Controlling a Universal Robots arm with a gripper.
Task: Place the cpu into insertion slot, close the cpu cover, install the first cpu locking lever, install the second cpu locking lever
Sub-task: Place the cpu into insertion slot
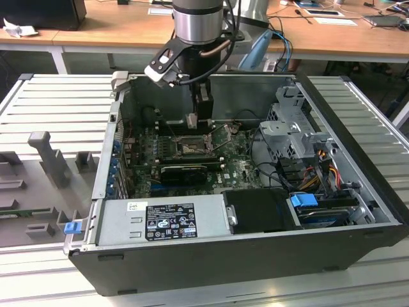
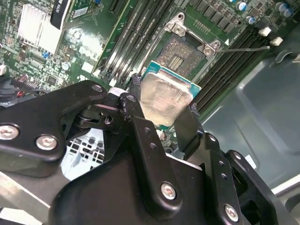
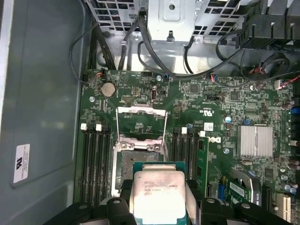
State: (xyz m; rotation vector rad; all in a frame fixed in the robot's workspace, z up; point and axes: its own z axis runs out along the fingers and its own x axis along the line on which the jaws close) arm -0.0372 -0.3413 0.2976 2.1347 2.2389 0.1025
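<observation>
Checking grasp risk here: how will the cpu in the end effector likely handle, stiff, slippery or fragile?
The cpu looks like a thin, flat, metal-topped plate: probably stiff and light. Held by its edges in the end effector, it could slip or tilt. Its green rim seems fragile.

Top of cpu [image 3: 157, 190]: pale silver-grey metal, dull satin, faintly smudged, with a green board rim. Links of gripper [image 2: 163, 101]: matt black with bright steel screws. The cpu cover [image 3: 140, 110]: thin bright bare metal. The insertion slot [image 3: 125, 164]: dark grainy centre. The circuit board [image 3: 211, 101]: glossy green lacquer. The case wall [image 3: 42, 93]: smooth grey painted metal. The heatsink [image 3: 255, 140]: finned bare aluminium.
</observation>
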